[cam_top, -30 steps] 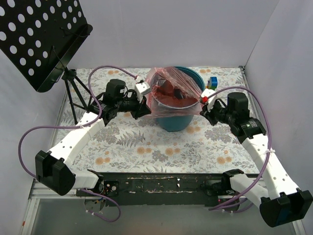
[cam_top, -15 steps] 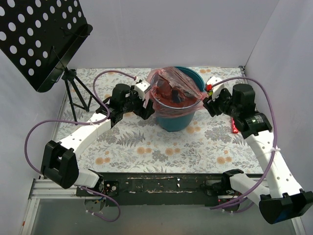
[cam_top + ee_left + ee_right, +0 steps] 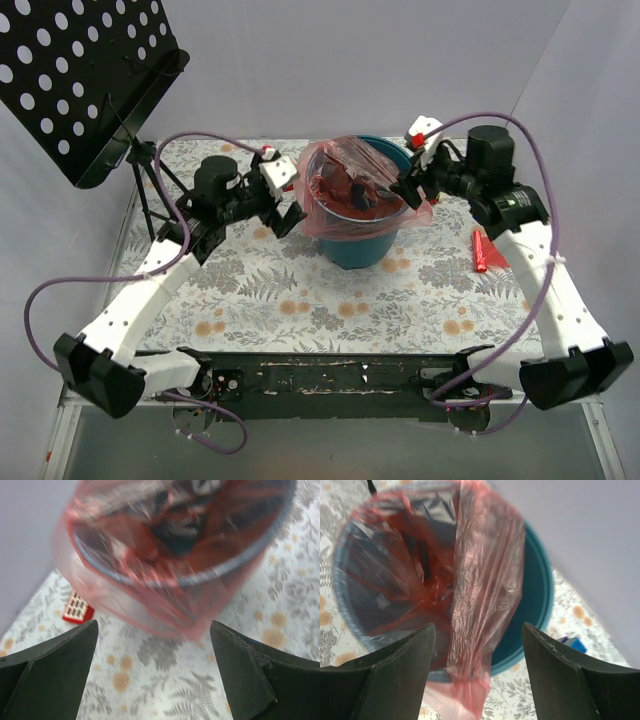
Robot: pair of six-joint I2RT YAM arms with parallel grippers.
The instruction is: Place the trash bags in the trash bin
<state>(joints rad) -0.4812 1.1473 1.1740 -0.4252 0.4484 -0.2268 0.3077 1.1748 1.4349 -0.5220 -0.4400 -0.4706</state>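
Both hang open, jaws wide, nothing in them. The right gripper (image 3: 478,626) has the better shot imo: the trash bag (image 3: 485,580) has a loose flap running lengthwise straight toward it, draped over the trash bin (image 3: 356,252) rim. The left gripper (image 3: 153,627) faces the opposite side.
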